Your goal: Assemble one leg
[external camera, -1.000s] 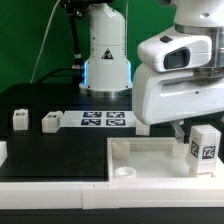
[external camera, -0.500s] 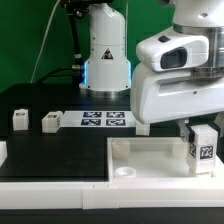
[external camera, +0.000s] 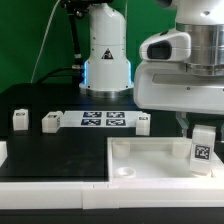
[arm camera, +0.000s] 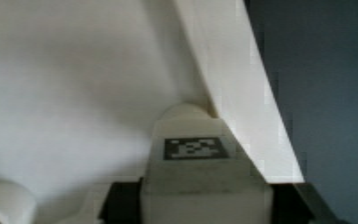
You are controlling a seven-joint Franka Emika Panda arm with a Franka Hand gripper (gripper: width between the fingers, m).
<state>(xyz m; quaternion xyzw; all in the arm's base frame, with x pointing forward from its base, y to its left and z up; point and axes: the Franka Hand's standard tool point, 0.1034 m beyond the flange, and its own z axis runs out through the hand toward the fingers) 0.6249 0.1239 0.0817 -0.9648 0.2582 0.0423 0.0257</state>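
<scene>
My gripper (external camera: 200,128) is shut on a leg (external camera: 202,148), a small white post with a black-and-white tag on its side. It holds the leg upright over the right part of the large white tabletop (external camera: 150,160). In the wrist view the leg (arm camera: 197,150) sits between my two black fingers (arm camera: 126,200), with the tabletop's raised rim (arm camera: 229,70) right beside it. Two more legs (external camera: 19,119) (external camera: 50,122) stand on the black table at the exterior view's left. Another leg (external camera: 143,123) stands by the marker board's right end.
The marker board (external camera: 103,120) lies on the black table behind the tabletop. A round socket (external camera: 124,171) shows at the tabletop's front left corner. The arm's white base (external camera: 106,55) stands at the back. A white piece (external camera: 2,152) sits at the far left edge.
My gripper has turned with the leg. The leg still sits at about the same place in the exterior view, near the tabletop's right rim.
</scene>
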